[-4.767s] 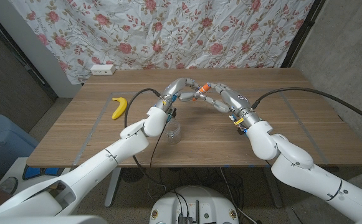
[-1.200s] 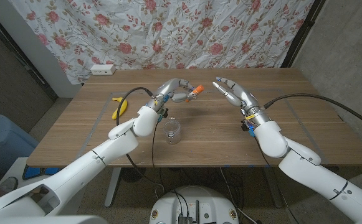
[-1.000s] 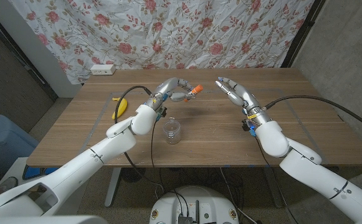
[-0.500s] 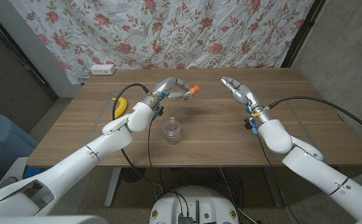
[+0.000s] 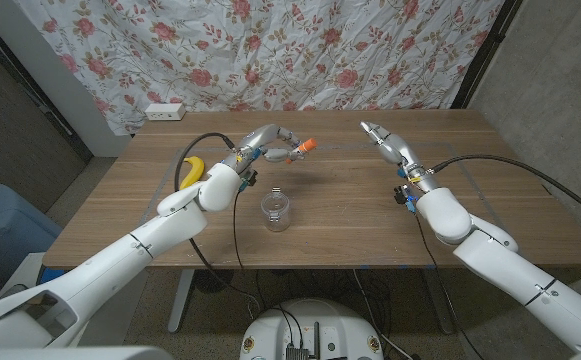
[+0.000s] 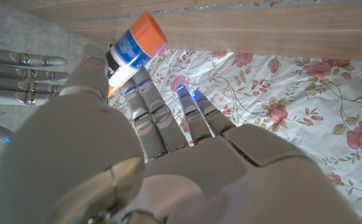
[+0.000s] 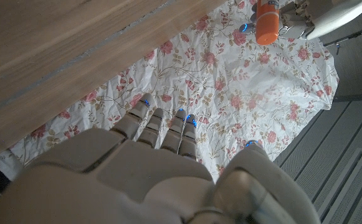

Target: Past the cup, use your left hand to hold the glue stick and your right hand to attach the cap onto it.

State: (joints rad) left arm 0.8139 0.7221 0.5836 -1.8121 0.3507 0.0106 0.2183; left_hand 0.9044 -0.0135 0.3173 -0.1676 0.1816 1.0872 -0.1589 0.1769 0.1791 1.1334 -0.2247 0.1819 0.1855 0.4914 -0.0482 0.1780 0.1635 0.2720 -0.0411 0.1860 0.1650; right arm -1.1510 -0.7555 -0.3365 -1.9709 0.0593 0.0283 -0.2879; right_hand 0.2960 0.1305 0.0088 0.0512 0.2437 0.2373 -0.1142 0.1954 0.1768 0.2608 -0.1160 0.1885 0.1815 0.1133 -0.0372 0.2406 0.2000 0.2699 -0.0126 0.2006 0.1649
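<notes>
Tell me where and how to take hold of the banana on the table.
Grip the banana around its thick middle, coming down from above with the fingers across its curve. It lies flat on the table beside the left arm, with bare wood on the sides that show. The left hand is nearest but already holds the glue stick.

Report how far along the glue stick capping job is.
Done, it seems: the orange cap sits on the glue stick, which the left hand holds above the table past the cup. In hand: only that hold; the right hand is open, apart from the stick. Left: nothing visible except perhaps setting the stick down.
</notes>
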